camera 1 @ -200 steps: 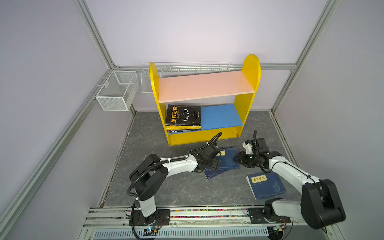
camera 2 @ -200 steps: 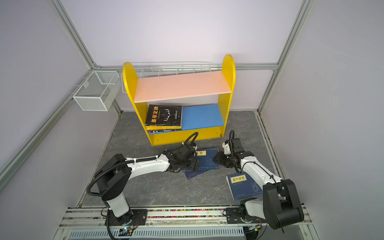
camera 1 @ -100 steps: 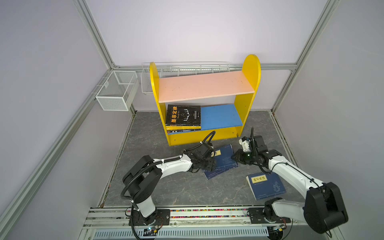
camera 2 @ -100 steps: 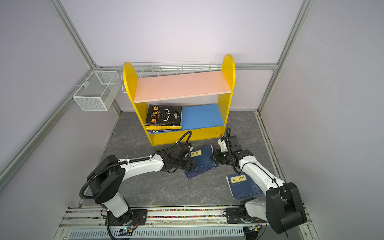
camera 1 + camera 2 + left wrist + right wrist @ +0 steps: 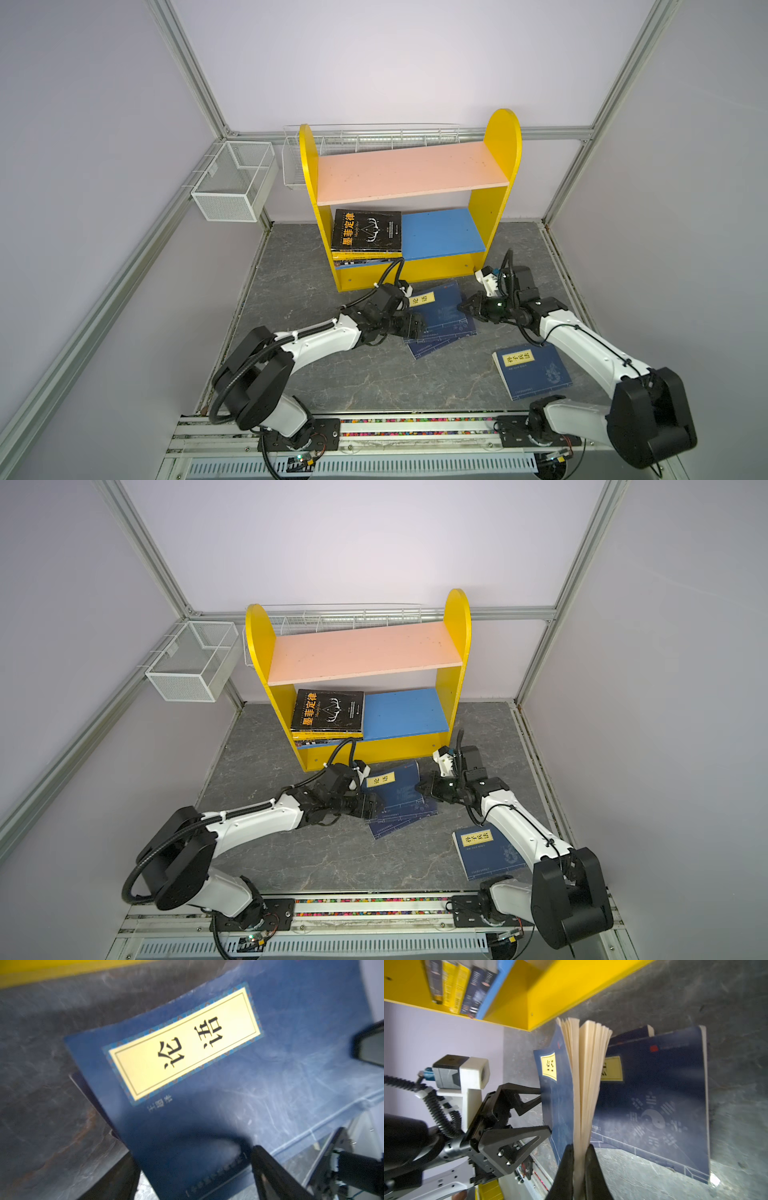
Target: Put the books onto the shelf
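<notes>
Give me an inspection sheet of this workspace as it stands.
Surface: grey stone-patterned mat, no spills seen.
Job's things: shelf, pink board bare; stack topped by a black book on the blue board's left; navy pile on the mat in front of the shelf; lone navy book nearer the right arm.
Clutter: nothing seen.
Grippers: right gripper shut on the pages of the pile's top book, which fan out; left gripper open, jaws at that book's cover.
Cables: black conduit arches over the left wrist; no snag seen.
Surroundings: wire baskets on lilac walls.
</notes>
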`<move>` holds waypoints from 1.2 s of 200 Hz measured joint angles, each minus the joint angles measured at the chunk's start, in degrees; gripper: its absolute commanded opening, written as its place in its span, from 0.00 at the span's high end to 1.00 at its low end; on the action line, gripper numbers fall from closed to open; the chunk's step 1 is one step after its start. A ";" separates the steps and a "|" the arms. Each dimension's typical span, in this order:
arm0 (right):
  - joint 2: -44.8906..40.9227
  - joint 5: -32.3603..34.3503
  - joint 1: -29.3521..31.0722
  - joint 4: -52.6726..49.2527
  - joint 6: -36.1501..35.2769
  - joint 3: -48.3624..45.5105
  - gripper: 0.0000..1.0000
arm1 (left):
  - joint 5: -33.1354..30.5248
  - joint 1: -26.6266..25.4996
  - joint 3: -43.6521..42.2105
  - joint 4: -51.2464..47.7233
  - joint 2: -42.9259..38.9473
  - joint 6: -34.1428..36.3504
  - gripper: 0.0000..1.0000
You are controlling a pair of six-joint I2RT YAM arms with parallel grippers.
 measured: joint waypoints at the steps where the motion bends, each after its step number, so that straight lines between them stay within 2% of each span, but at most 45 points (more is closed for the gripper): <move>1: -0.15 -0.28 -0.24 0.11 0.00 0.07 0.94 | 0.22 0.15 -0.26 0.33 -0.50 -0.11 0.12; 33: -4.33 -5.97 -5.84 3.13 1.49 1.84 0.94 | 2.51 2.45 -5.84 7.08 -11.82 -3.78 0.09; 62: -7.41 -9.68 -7.34 5.77 3.13 2.91 0.94 | 2.36 2.69 -8.81 9.40 -19.08 -6.05 0.08; 105: -7.98 -13.88 -7.80 9.55 6.21 3.26 0.94 | 2.05 3.34 -11.23 12.33 -23.26 -8.92 0.08; 125: -7.96 -15.34 -7.85 11.30 7.45 3.26 0.94 | 2.21 3.37 -12.09 14.84 -23.41 -10.16 0.14; 183: -7.91 -18.36 -7.82 13.77 8.55 3.26 0.94 | 4.52 3.39 -12.26 22.84 -20.81 -13.42 0.41; 211: -7.82 -18.58 -7.72 13.81 8.52 3.26 0.94 | 6.25 3.41 -11.54 25.14 -18.40 -14.47 0.72; 240: -7.30 -16.70 -8.09 13.77 7.61 3.26 0.94 | 8.09 3.56 -11.28 27.71 -17.57 -15.61 0.92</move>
